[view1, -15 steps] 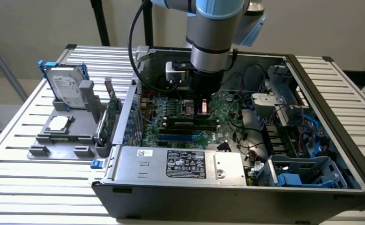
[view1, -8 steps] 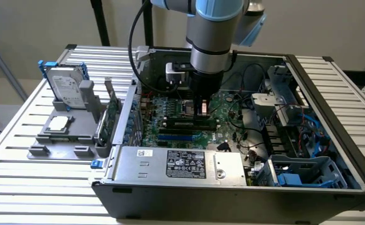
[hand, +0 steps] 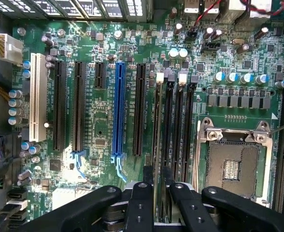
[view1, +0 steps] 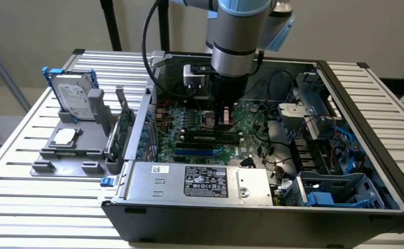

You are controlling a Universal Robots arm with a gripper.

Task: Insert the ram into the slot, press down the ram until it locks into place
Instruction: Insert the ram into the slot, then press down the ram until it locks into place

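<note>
Gripper [hand: 156, 193] fingers pinched the ram [hand: 157, 145] edge-on, apparently already in the slot [hand: 157, 108] just left of the processor socket [hand: 234, 166], holding it upright so downward pressure could seat it.

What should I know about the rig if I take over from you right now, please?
The claw is shut on what looks like the ram, seen edge-on, low inside the open case.
The ram lines up over the black memory slots beside the processor socket.
Done: ram is at the slots.
Left: seating and locking cannot be confirmed, so treat both as not done.
</note>
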